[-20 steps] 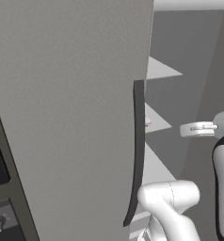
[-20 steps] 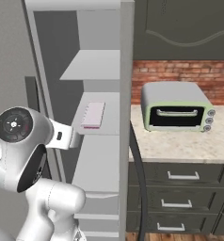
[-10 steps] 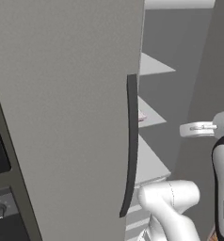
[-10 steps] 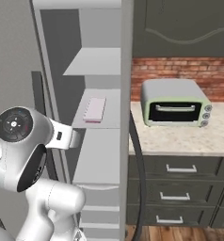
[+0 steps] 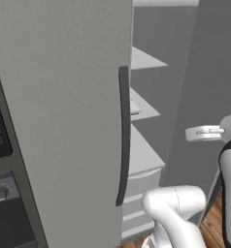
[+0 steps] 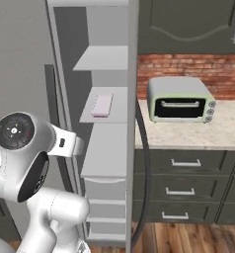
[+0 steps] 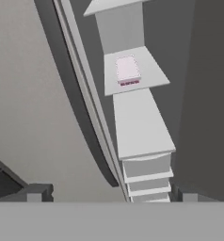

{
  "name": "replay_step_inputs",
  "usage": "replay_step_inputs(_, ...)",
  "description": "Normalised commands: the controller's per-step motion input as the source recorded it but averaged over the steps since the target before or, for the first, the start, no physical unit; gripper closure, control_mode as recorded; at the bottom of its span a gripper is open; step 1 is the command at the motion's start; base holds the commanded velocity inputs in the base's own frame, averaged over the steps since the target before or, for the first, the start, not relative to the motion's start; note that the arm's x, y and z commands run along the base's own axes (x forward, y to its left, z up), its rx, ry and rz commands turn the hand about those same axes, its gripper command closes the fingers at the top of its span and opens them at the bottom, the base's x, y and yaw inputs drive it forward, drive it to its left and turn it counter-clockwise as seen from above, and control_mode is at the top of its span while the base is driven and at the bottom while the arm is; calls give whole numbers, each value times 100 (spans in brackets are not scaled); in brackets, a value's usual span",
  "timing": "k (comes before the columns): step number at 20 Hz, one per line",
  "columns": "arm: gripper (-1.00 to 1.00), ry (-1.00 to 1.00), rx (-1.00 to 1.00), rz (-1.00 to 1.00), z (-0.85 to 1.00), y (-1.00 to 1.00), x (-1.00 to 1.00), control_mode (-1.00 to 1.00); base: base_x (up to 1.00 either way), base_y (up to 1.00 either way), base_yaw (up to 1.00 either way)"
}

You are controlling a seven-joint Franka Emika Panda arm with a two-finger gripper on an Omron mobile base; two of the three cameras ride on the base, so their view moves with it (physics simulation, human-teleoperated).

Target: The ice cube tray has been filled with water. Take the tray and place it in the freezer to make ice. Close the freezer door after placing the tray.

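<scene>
Kitchen setting, rendered: you face the freezer [image 6: 109, 148], a tall matte grey cabinet whose inside shows white shelves stacked one above another, with drawers below them near the floor. Wooden floorboards [image 6: 188, 242] run along the bottom of the right base view. To the right of the cabinet you see a pale stone worktop [image 6: 223, 133] over dark drawer fronts with light bar handles, a red brick wall behind it, and dark upper cupboards above. On that worktop stands a pale green toaster oven [image 6: 181, 100] with a dark glass front.

The door beside the freezer fills the left of the left base view as a broad grey panel, standing shut, with its dark curved handle [image 5: 123, 135] along the edge nearest the shelves.

The ice cube tray [image 7: 127, 69] lies flat on the middle shelf [image 6: 107, 116], its lilac-white top up and a pinkish edge toward the camera. Nothing touches it.

The fingers [image 7: 109, 193] appear as two dark tips low in the hand view, set wide apart, with nothing between them, well short of the tray.
</scene>
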Motion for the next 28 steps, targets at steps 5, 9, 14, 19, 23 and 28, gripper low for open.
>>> replay_step_inputs(5,-100,0,0,0,0,0,0,100,-42,5,0)
replay_step_inputs(9,-100,0,0,0,0,0,0,100,-49,0,0)
replay_step_inputs(14,-100,0,0,0,0,0,0,100,-47,0,0)
replay_step_inputs(19,-100,0,0,0,0,0,0,100,-41,0,0)
replay_step_inputs(23,-100,0,0,0,0,0,0,100,-34,0,0)
replay_step_inputs(28,-100,0,0,0,0,0,0,100,-39,0,0)
